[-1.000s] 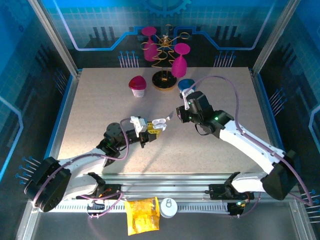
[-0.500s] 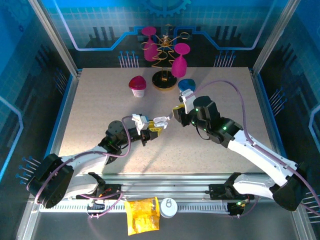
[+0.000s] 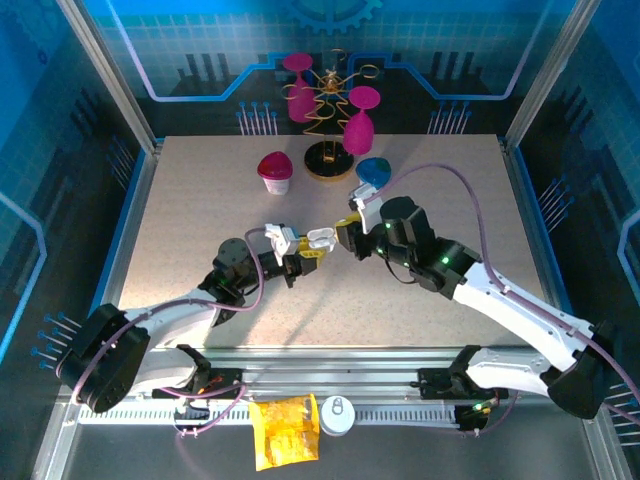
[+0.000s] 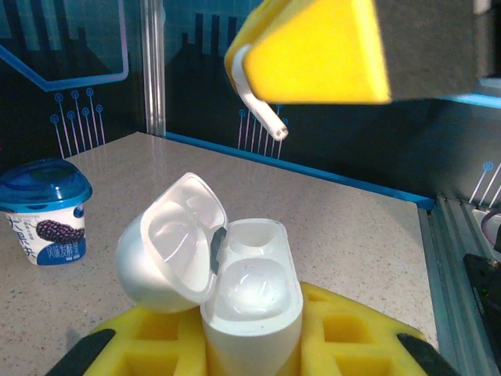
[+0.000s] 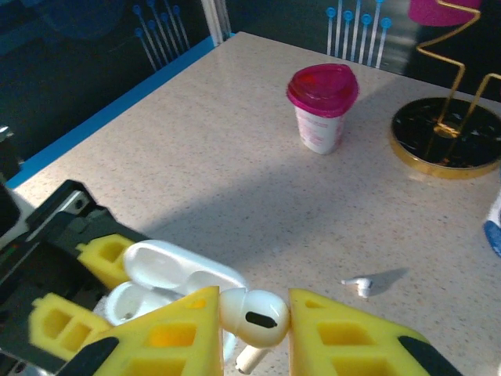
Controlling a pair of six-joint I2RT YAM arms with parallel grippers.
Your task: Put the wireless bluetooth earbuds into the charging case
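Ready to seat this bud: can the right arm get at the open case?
Likely yes: the left gripper holds the case open, sockets bare; the right gripper, gripping an earbud, is close.

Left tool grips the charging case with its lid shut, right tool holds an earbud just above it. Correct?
One error: the lid is hinged open, not shut, and the left wrist view shows it plainly. The rest stands: the left tool grips the charging case, and the right tool holds an earbud just above it.
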